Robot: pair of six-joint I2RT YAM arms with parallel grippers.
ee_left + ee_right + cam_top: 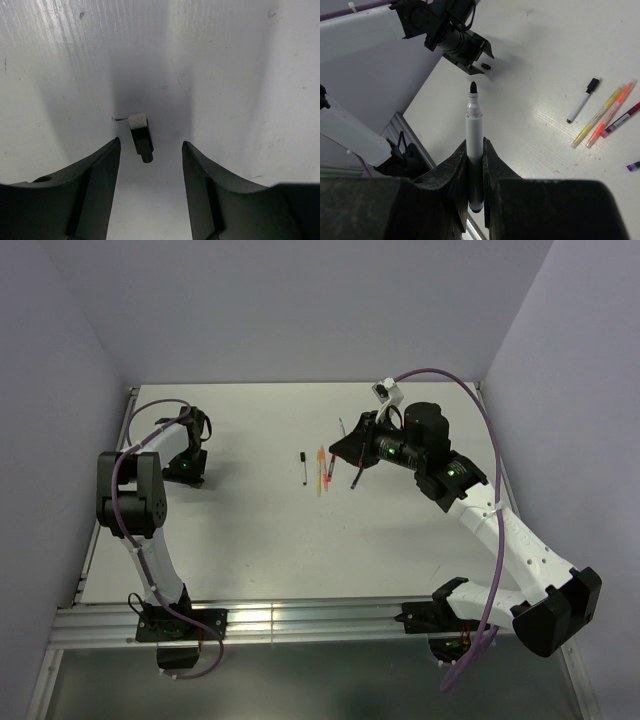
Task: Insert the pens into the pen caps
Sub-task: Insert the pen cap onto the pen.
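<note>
white pen (474, 135): uncapped, black tip pointing to the back, held aloft | black cap (141, 137): white-ended, lying far left | white-black pen (581, 101), yellow pen (597, 117), orange pen (611, 112), red pen (622, 119): lying near-parallel, centre

I see a matt white desk (240, 75), finely streaked; matt black plastic fingers (95, 185); a smooth, faintly glossy plastic pen (474, 135); a shiny metal rail (300, 622).

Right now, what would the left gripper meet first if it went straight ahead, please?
Likely the black pen cap, lying on the table just ahead of the open left gripper; depth is unclear.
</note>
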